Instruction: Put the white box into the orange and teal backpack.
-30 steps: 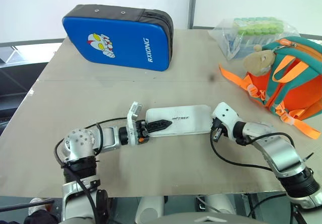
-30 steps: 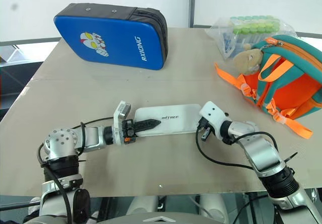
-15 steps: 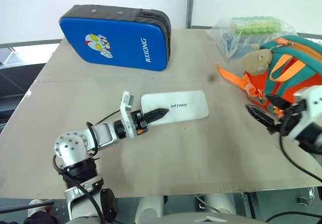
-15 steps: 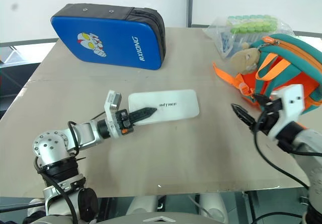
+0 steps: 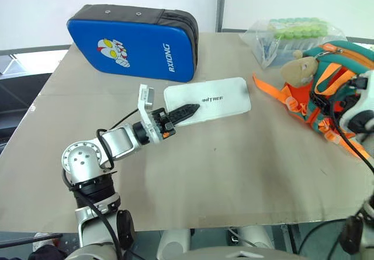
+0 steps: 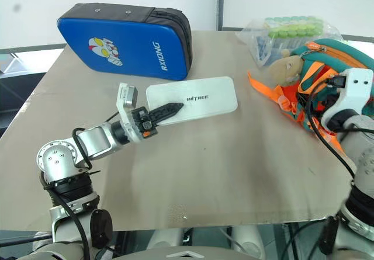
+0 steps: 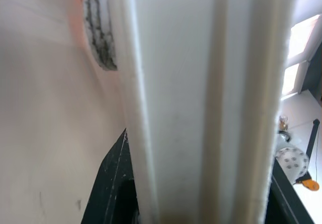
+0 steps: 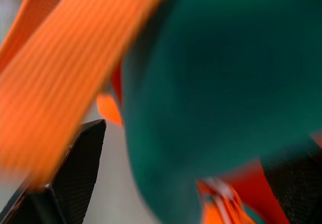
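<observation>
Tan, flat tabletop (image 5: 234,172) fills the lower part of the head views. Nearest, at about 8 o'clock of the tabletop, the left arm reaches up and right.

Left gripper (image 5: 186,111) is clamped on the flat white rectangular plastic box with rounded corners and dark lettering (image 5: 216,99), gripping its near-left short end; one black finger (image 5: 182,112) lies across the lid. Box sits near the tabletop's middle, long side running from 8 toward 2 o'clock. In the left wrist view the box (image 7: 201,103) stands edge-on between the black fingers (image 7: 108,189).

At 3 o'clock, the right gripper (image 6: 318,105) is up against the small orange and teal fabric backpack (image 5: 342,73), its white wrist housing in front of the bag. Right wrist view shows two black fingers (image 8: 70,178) standing wide apart, with the backpack's teal fabric and an orange strap (image 8: 75,68) between them; nothing is pinched.

A tan plush animal (image 5: 299,68) hangs at the backpack's left side; orange straps (image 5: 274,93) trail onto the tabletop.

Farther, at 1 o'clock, a clear plastic bag of green-capped items (image 5: 289,35). At 11 o'clock, a big blue padded case with a cartoon figure (image 5: 134,41), well apart from the backpack.
</observation>
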Robot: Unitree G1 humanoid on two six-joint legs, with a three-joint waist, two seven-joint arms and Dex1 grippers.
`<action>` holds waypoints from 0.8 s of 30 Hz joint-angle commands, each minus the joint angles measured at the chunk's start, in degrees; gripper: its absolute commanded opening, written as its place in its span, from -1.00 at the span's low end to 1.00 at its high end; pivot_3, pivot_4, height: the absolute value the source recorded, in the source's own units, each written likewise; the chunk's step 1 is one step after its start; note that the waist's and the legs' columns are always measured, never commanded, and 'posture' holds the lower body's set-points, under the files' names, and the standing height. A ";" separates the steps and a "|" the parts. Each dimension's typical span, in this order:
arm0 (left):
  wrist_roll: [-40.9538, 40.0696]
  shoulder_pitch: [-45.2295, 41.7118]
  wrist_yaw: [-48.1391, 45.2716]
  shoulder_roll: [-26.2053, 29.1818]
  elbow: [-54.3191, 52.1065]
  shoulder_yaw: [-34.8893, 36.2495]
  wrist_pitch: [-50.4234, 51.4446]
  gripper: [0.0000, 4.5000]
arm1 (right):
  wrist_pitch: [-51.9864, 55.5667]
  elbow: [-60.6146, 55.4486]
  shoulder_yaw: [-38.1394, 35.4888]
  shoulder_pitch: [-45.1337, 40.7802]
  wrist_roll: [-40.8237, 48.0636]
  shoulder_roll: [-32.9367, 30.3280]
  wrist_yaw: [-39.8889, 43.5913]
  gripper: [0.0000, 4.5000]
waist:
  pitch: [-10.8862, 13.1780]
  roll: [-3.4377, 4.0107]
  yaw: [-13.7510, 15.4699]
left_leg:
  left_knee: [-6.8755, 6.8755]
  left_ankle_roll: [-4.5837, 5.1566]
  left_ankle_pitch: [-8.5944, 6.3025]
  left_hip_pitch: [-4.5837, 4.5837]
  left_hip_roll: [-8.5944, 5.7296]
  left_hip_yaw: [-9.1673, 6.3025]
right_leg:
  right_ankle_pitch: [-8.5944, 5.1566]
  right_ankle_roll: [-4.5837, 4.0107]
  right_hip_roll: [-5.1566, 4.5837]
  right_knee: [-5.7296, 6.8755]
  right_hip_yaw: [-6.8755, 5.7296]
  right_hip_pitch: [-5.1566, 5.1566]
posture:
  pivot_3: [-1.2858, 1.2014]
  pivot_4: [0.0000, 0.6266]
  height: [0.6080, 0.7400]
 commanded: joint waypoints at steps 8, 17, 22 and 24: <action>-2.37 3.91 4.37 0.72 -7.98 -0.70 -14.39 -0.52 | -28.34 13.29 11.51 -5.22 -11.59 -5.09 9.49 -0.15 | 0.05 0.03 -0.42 | -0.03 0.00 0.00 -0.09 -0.01 0.12 | 0.11 0.22 -0.01 -0.09 -0.08 -0.01 | 0.03 -0.52 1.00; 3.17 4.66 1.50 2.98 -8.86 -0.30 -25.33 -0.52 | -29.08 14.66 15.58 -15.29 0.79 -8.10 32.96 -0.99 | 0.24 0.12 -1.06 | -0.10 0.00 0.00 -0.02 0.05 0.09 | 0.11 0.21 0.10 -0.05 -0.09 -0.01 | 0.03 -0.52 1.00; 8.42 5.01 -4.95 5.38 -10.78 1.27 -32.09 -0.52 | -18.86 12.13 12.06 -21.90 16.83 -9.52 38.34 -0.99 | 0.50 0.21 -0.98 | -0.16 -0.01 0.00 -0.17 0.05 0.08 | 0.11 0.21 0.08 -0.11 -0.15 -0.12 | 0.03 -0.52 1.00; 7.83 5.12 -6.93 7.11 -10.28 2.09 -32.57 -0.52 | -15.68 11.66 11.70 -23.12 20.87 -10.95 39.38 -0.99 | 0.50 0.21 -0.87 | -0.13 -0.02 0.01 -0.62 0.06 -0.01 | 0.13 0.22 0.07 -0.09 -0.27 -0.54 | 0.03 -0.52 1.00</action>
